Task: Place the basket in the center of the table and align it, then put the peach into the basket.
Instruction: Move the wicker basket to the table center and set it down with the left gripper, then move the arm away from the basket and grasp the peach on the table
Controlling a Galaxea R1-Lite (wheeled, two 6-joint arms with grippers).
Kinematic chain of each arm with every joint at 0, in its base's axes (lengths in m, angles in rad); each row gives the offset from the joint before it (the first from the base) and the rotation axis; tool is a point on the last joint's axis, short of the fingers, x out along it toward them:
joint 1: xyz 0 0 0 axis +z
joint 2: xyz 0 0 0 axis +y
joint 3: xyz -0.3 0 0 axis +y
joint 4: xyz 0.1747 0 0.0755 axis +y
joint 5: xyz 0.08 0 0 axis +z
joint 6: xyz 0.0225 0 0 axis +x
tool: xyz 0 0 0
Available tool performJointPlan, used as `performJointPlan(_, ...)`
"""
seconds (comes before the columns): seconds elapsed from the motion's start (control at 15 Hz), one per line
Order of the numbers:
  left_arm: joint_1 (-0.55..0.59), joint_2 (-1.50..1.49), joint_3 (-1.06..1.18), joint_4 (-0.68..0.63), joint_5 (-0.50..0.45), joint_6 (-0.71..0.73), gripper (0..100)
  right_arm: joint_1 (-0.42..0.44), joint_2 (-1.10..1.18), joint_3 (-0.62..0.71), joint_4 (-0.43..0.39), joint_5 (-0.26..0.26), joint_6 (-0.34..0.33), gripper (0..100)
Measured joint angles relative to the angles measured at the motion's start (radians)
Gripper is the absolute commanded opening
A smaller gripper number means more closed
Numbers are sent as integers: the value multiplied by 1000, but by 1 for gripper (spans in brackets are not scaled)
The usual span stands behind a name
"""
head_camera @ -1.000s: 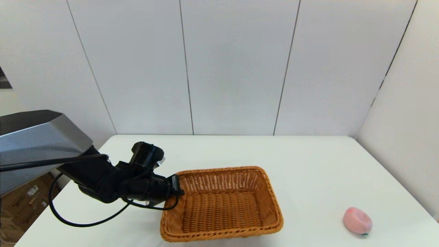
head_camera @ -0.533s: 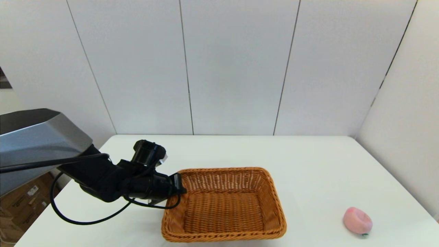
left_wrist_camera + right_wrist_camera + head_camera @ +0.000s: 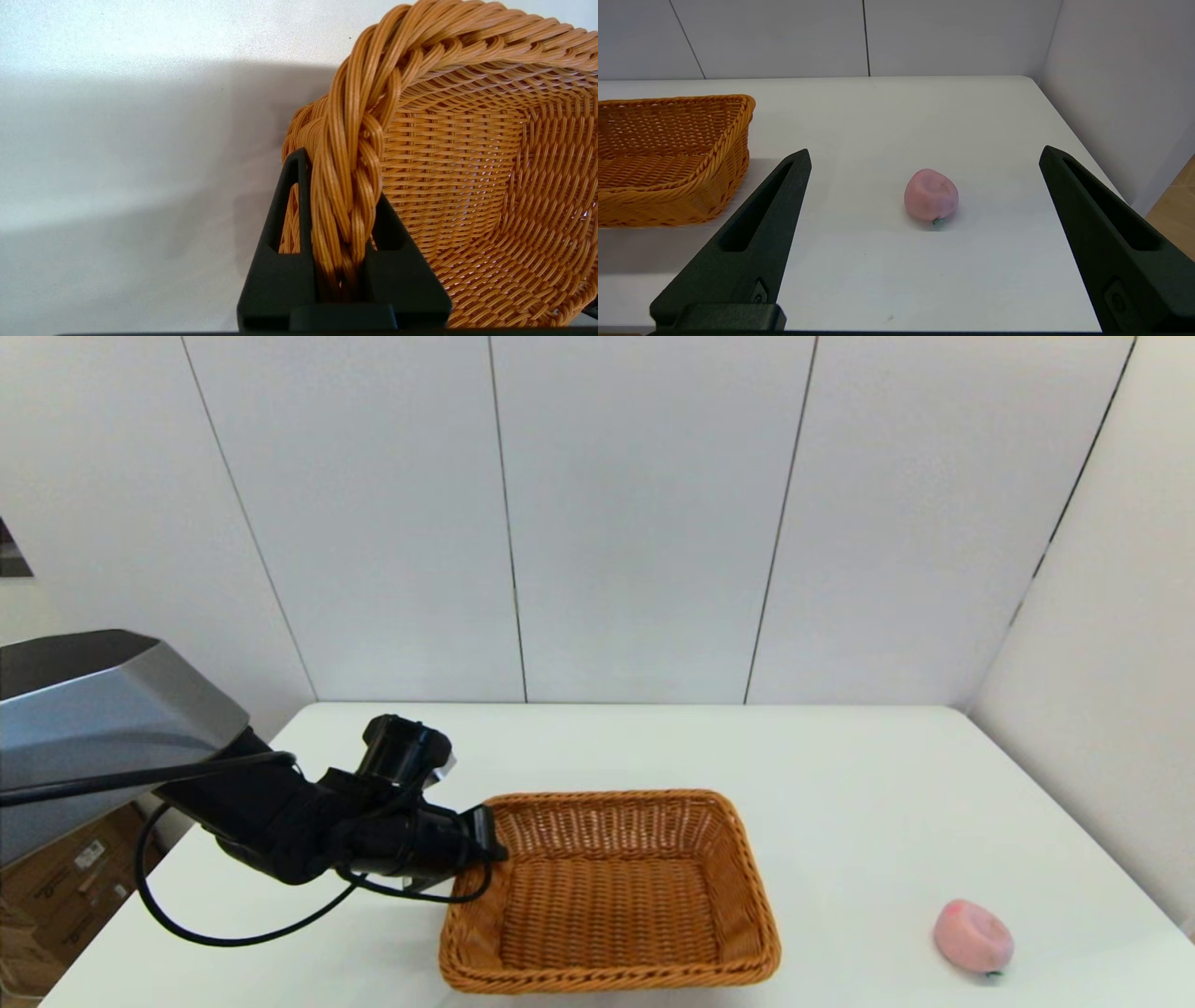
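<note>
Woven orange-brown wicker fills most of the left wrist view: the left gripper (image 3: 343, 261) has its two black fingers pinched tight on the braided rim of the basket (image 3: 607, 891), one finger outside the wall and one inside, at the short side nearest that arm. The basket sits flat on the white table (image 3: 840, 784), extending away from the gripper toward the table's middle, its long sides lying roughly parallel to the near edge. The step in hand, as I judge it, is the first one, placing and aligning the basket, and it looks close to finished (the basket seems slightly nearer the front edge than the true center, though that is hard to settle from this angle). The peach (image 3: 974, 936) lies on the table well apart from the left gripper, beyond the basket's far short side, and not yet in it. The right gripper (image 3: 924, 242) is spread wide with nothing between its fingers, low over the table and facing the peach (image 3: 931, 194), which lies ahead of it and about centered between the fingers. The next move likely calls for a last nudge if any is needed, then letting go of the rim cleanly without dragging the basket askew, after which the right gripper can advance and close on the peach.
</note>
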Motion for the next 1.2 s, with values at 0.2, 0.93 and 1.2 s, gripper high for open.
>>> performJointPlan(0.2, 0, 0, 0, 1, 20, 31, 0, 0, 0, 0, 0, -1, 0, 100)
performJointPlan(0.93, 2, -42, 0, 24, 24, 33, 100, 0, 0, 0, 0, 0, 0, 100)
performJointPlan(1.2, 4, -152, 3, 67, 48, 45, 100, 0, 0, 0, 0, 0, 0, 100)
